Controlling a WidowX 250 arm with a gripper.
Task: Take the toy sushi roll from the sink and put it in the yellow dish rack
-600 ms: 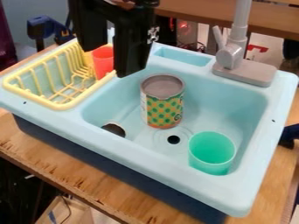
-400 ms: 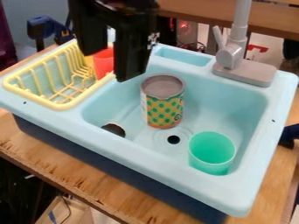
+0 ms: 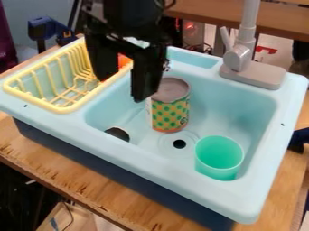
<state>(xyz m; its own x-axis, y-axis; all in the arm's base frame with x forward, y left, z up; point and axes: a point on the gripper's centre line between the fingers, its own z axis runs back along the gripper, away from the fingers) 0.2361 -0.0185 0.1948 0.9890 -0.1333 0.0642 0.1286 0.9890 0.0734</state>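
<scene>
The black gripper (image 3: 122, 89) hangs down over the left part of the sink and the edge of the yellow rack, its two fingers apart with nothing between them. Its right finger overlaps the upper left of a tin can (image 3: 170, 113) with a green-dotted orange label, upright in the basin; whether they touch I cannot tell. A red cup (image 3: 124, 60) in the rack is mostly hidden behind the gripper. The green cup (image 3: 219, 158) stands in the basin's front right corner.
The light blue toy sink (image 3: 172, 163) sits on a wooden table (image 3: 91, 179). A yellow dish rack (image 3: 60, 109) is at its left, and a grey faucet (image 3: 240, 54) rises at the back right. A dark round opening (image 3: 118, 133) shows at the basin's left.
The gripper has moved down and slightly right, and now covers more of the red cup and part of the can. The can and green cup have not moved.
</scene>
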